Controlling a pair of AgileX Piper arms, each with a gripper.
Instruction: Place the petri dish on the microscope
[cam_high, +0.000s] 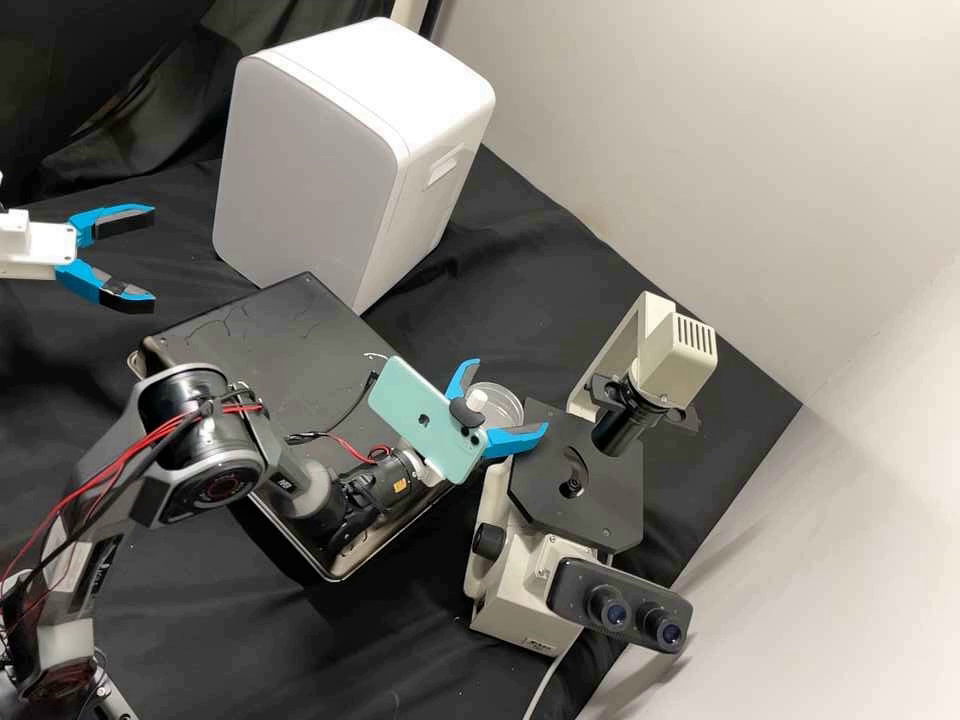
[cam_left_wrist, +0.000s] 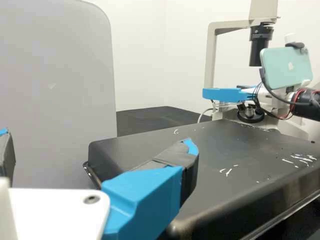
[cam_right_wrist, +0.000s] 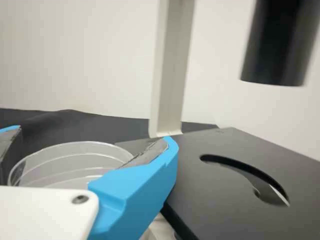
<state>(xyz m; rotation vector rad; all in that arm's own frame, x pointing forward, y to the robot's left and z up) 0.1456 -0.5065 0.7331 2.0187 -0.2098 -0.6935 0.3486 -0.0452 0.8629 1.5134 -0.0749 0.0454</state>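
A clear round petri dish (cam_high: 497, 401) sits between the blue fingers of my right gripper (cam_high: 505, 400), which is shut on it. It hangs just off the far-left edge of the microscope's black stage (cam_high: 575, 480). In the right wrist view the petri dish (cam_right_wrist: 65, 160) lies inside the right gripper (cam_right_wrist: 89, 145), with the stage (cam_right_wrist: 225, 200) and its slot (cam_right_wrist: 245, 175) just beyond and the dark condenser (cam_right_wrist: 280, 40) overhead. My left gripper (cam_high: 148, 255) is open and empty at the far left, well away from the beige microscope (cam_high: 520, 590).
A tall white box (cam_high: 350, 150) stands at the back. A low black platform (cam_high: 270, 340) lies under the right arm; the left gripper (cam_left_wrist: 95, 145) faces its corner (cam_left_wrist: 225, 150). A mint-green phone (cam_high: 425, 420) is clamped on the right wrist. The wall runs close behind the microscope.
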